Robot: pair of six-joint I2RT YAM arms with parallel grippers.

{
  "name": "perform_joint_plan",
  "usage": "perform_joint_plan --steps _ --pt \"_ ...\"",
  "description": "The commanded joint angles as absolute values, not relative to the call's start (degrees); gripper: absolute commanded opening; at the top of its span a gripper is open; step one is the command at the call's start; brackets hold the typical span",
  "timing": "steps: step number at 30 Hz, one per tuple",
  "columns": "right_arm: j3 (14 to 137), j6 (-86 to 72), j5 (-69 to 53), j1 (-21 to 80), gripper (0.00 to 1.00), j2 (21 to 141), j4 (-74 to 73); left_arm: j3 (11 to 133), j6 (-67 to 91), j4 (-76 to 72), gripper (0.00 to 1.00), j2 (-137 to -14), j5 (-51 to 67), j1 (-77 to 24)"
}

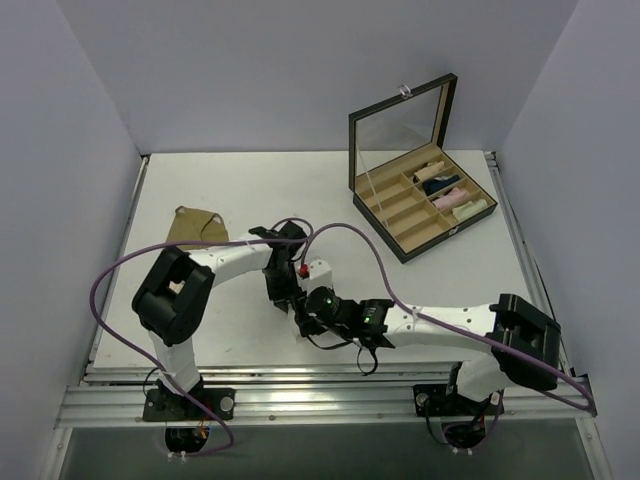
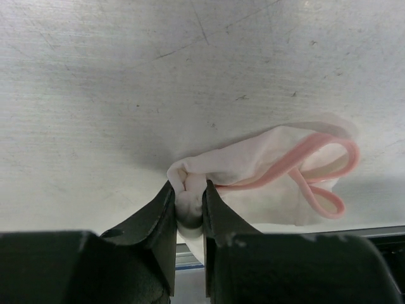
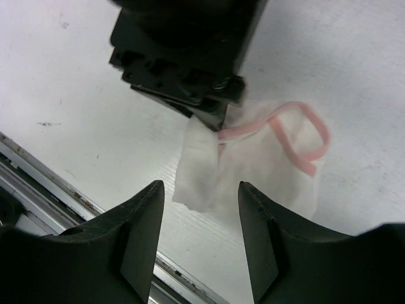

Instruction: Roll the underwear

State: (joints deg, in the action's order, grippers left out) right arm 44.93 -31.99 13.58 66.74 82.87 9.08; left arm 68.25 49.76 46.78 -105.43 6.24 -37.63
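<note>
The white underwear with pink edging lies crumpled on the table near its front edge. My left gripper is shut on a bunched corner of it. In the right wrist view the same brief lies just ahead of my open, empty right gripper, with the left gripper pinching its far edge. In the top view both grippers meet at the table's front middle, left and right, and hide the white brief. The tan underwear lies flat at the left, far from both grippers.
An open dark box with a raised glass lid stands at the back right; its compartments hold several cloth rolls. The table's front rail runs close below the white brief. A purple cable arcs over the middle.
</note>
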Motion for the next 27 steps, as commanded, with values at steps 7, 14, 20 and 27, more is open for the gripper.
perform_joint_plan --steps 7,14,20,27 --pt "53.2 -26.5 22.6 73.5 0.48 94.0 7.8 73.5 48.9 55.2 0.11 -108.5 3.7 -38.0" --pt "60.5 -23.8 26.8 74.4 0.47 103.5 4.7 75.3 49.0 56.9 0.11 -109.5 3.4 -38.1" --pt "60.7 -27.1 29.3 75.9 0.4 106.4 1.8 75.1 49.0 57.9 0.11 -110.0 2.9 -38.1" --pt "51.6 -35.8 27.7 76.0 0.08 104.4 4.7 72.5 50.3 56.6 0.16 -108.6 5.4 -35.2"
